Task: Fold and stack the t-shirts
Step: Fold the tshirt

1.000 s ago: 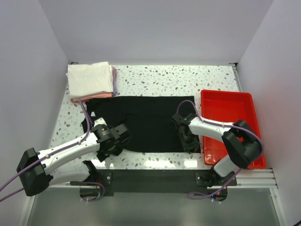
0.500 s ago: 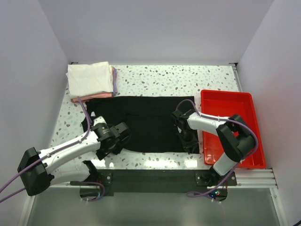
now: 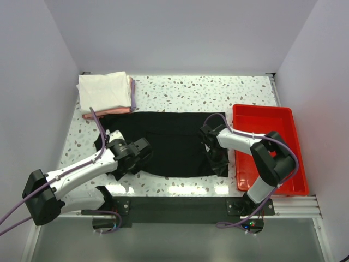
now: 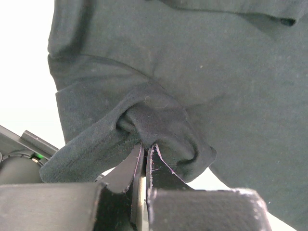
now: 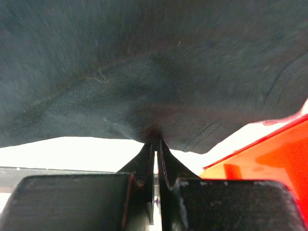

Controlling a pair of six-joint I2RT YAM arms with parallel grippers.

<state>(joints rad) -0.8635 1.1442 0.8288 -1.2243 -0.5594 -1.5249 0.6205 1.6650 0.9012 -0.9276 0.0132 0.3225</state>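
Possibly slipping mid-fold: thin bunches of black t-shirt pinched in left gripper and right gripper, skewing the crease

So the right claw is pinched tight on the edge of the black t-shirt, which fills most of the frame (fabric puckers right at the tips). The red tray shows lower right, with bright tabletop below the cloth.

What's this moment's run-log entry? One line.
phase: fold grasp | left end effector: shut on black t-shirt, near edge | right end effector: shut on black t-shirt, near edge | folded stack: far-left corner
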